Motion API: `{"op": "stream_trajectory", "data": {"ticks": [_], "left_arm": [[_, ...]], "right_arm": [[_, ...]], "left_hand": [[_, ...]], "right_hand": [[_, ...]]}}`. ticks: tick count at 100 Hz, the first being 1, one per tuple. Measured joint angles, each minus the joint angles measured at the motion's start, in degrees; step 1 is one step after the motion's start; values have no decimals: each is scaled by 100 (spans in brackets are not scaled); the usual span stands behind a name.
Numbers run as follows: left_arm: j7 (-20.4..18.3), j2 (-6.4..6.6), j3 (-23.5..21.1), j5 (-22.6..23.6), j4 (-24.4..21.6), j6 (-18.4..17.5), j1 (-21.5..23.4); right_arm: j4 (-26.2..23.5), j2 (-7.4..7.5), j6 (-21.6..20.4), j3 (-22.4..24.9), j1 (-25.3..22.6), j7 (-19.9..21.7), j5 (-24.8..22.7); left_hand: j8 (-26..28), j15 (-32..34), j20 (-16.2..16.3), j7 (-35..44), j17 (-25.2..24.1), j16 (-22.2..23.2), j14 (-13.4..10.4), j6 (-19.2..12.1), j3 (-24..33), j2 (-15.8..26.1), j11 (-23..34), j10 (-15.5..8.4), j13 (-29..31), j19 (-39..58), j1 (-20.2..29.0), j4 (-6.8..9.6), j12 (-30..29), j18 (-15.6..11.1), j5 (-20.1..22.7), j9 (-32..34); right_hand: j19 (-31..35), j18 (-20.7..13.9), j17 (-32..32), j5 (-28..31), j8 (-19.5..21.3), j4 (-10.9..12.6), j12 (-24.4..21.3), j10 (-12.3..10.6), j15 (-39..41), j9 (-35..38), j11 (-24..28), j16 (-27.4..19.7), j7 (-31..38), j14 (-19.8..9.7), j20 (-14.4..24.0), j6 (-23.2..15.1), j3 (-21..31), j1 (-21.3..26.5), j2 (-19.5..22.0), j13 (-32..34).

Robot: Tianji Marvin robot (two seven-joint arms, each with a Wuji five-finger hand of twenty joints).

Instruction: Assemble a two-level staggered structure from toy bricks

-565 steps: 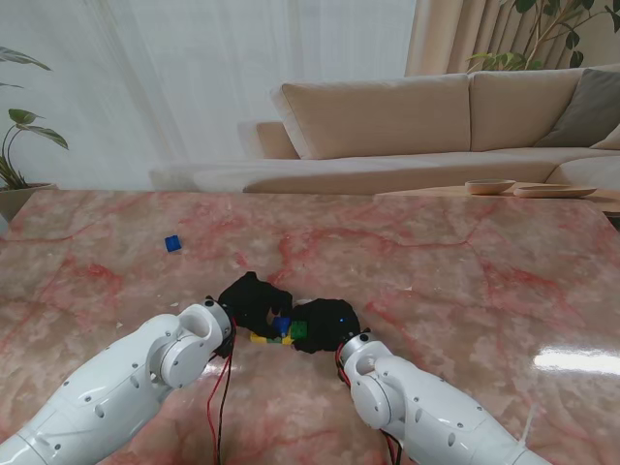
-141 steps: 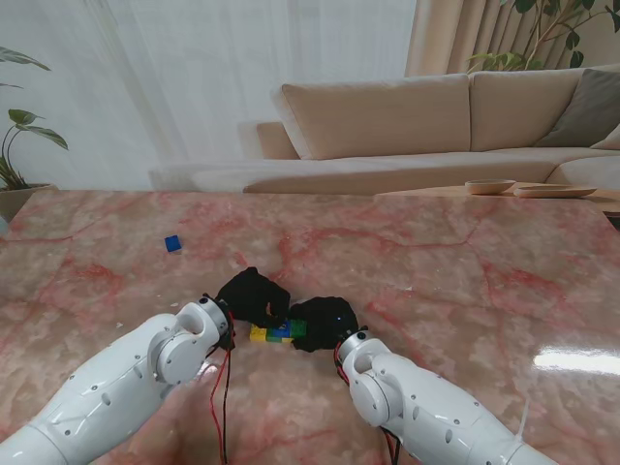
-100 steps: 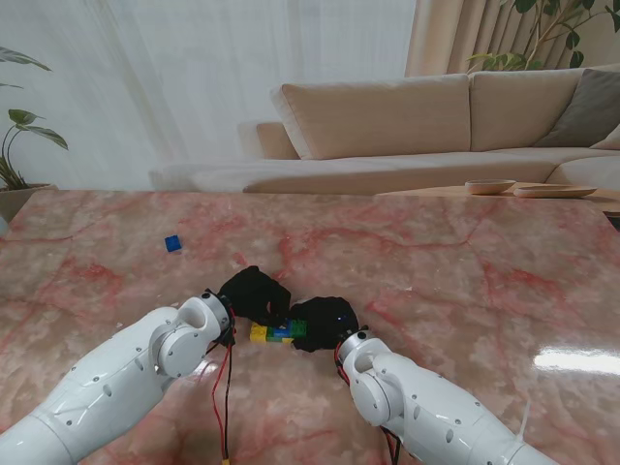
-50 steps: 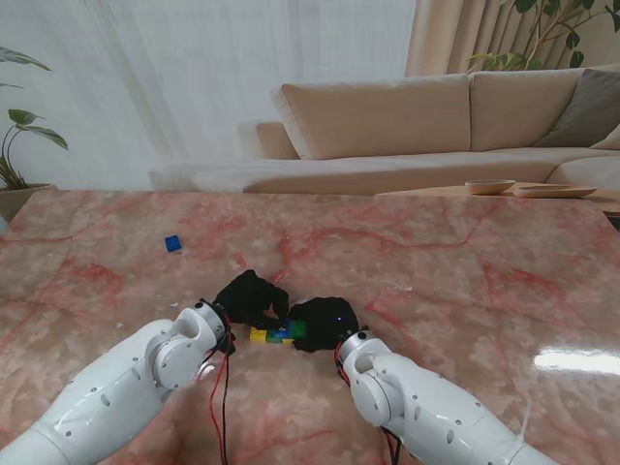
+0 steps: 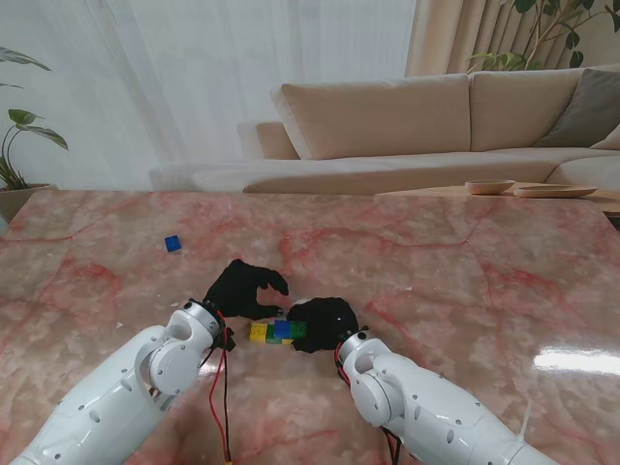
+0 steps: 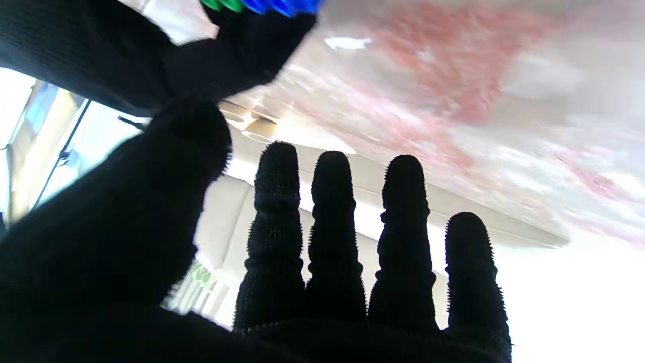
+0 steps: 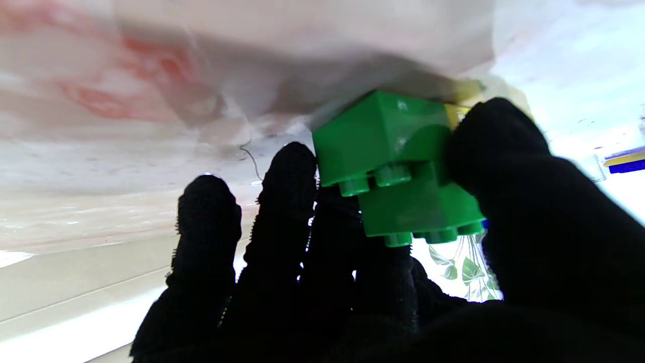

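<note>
Right robot hand (image 5: 325, 323) grips the green plastic brick stack (image 7: 398, 166); left robot hand (image 5: 242, 288) hovers beside it, fingers spread, empty. Upper level looks seated; next, fetching the small blue brick (image 5: 172, 243).

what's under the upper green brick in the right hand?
Another green brick sits under the upper green brick, offset. The right hand covers the rest; a yellow edge shows beside it.

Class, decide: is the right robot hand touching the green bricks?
Touching. The right wrist view shows the right robot hand with its thumb pressed against the green bricks and fingers behind them, no gap visible.
</note>
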Motion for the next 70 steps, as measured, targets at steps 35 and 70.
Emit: {"op": "stream_trajectory", "data": {"ticks": [35,70], "left_arm": [[-750,126,-214,229,906,387,-1065],[-1151,205,656,-201,2617,682,-2405]], "right_arm": [[18,-11,-17,-11,14,3,47],[-27,5,-18,-3,29,122,32]], "left_hand": [[-1,-646,-375,-395,-214,-650,0,115,-11,315,-310,133,-703,-551,0,49,-547,-237,-429,-982],[-508,-1643,-1427,-1661,-563,-1812,-231,387,-331,643,-816,213,-2482,-2304,-263,74,-1241,-702,-1697,-2886]], "right_hand": [[0,0,0,0,10,-4,27,0,0,6,42,0,56,0,0,0,-1,0,0,0],[0,0,0,-2,-31,-6,28,0,0,17,-9,0,64,0,0,-3,-2,0,0,0]]}}
